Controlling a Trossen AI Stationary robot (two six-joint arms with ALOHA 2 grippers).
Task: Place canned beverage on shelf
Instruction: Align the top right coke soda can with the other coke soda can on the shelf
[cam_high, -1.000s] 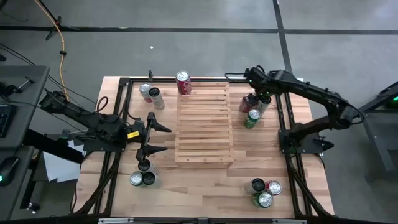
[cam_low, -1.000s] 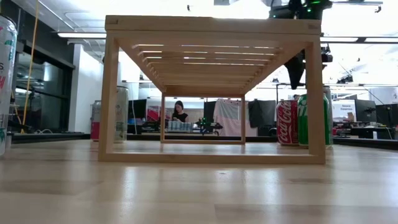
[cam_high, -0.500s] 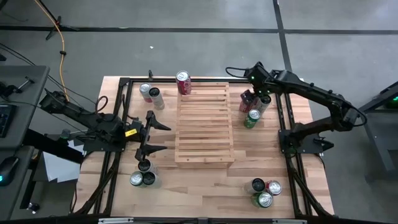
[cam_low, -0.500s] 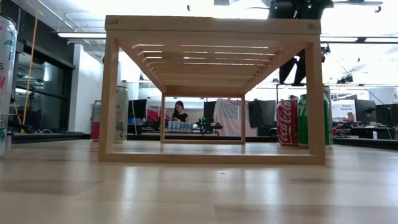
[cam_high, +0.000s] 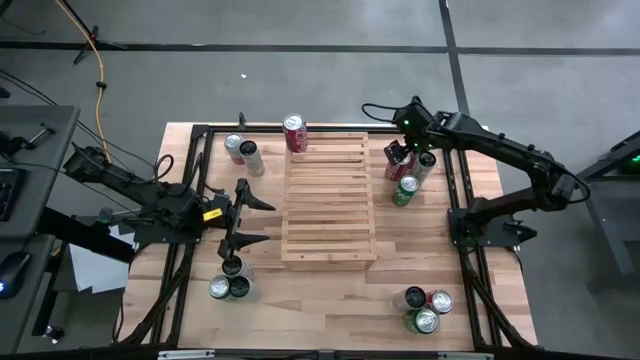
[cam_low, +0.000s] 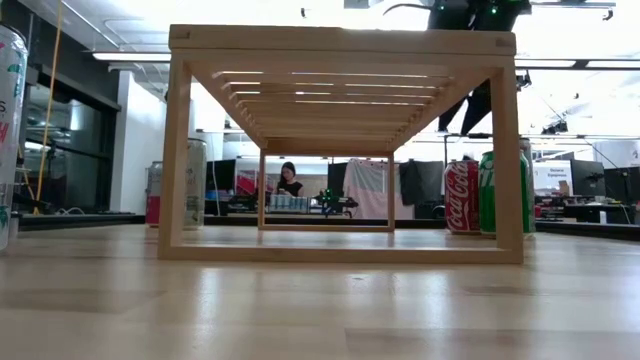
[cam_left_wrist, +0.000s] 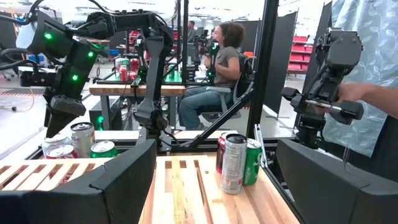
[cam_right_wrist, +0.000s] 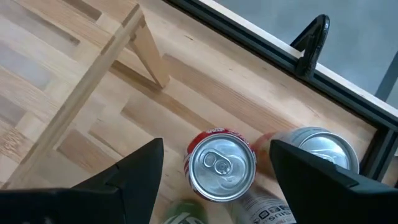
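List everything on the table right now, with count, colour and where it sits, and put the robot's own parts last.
shelf: one, light wood slats, table centre.
red can on shelf: one, at the shelf's far left corner.
far-left cans: two, one red, one silver, left of the shelf.
near-left cans: three, dark and silver tops, near left edge.
far-right cans: four, red, green and silver, right of the shelf.
near-right cans: three, red, green and dark, near right corner.
left claw: open, left of the shelf.
right claw: open, above the far-right cans.

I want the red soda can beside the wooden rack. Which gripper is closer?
Right gripper, open directly above the red can; left gripper waits across the slatted wooden rack.
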